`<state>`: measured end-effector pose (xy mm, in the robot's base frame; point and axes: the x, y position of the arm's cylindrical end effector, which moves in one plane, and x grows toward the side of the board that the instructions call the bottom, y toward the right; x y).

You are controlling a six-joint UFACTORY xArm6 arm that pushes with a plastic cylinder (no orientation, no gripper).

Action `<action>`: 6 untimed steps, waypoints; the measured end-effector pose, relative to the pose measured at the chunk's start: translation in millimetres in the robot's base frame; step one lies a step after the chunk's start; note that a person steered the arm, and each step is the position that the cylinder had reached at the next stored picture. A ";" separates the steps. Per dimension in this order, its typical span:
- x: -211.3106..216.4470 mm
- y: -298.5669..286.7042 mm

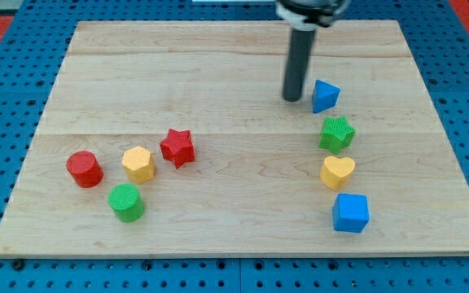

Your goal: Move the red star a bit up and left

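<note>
Blocks total: 8 | red: 2, one red star (177, 147) and one red cylinder (84, 169) | yellow: 2, one yellow hexagon (138, 163) and one yellow heart (337, 172) | green: 2, one green cylinder (126, 202) and one green star (337, 133) | blue: 2, one blue cube (350, 212) and one blue triangular block (325, 96) | bench (218, 73): 1

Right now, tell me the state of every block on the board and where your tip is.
My tip: on the board, just left of the blue block.
Blue block: beside the tip; contact unclear.
Green star: free.
Yellow heart: free.
Blue cube: free.
Red star: untouched, close by the yellow hexagon.
Yellow hexagon: free.
Red cylinder: upright.
Green cylinder: upright.
</note>
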<state>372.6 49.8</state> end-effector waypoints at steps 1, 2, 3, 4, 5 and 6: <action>9.5 -55.4; 98.5 -21.1; 147.6 -69.3; 86.1 -123.6; 44.4 -137.4; 73.7 -106.1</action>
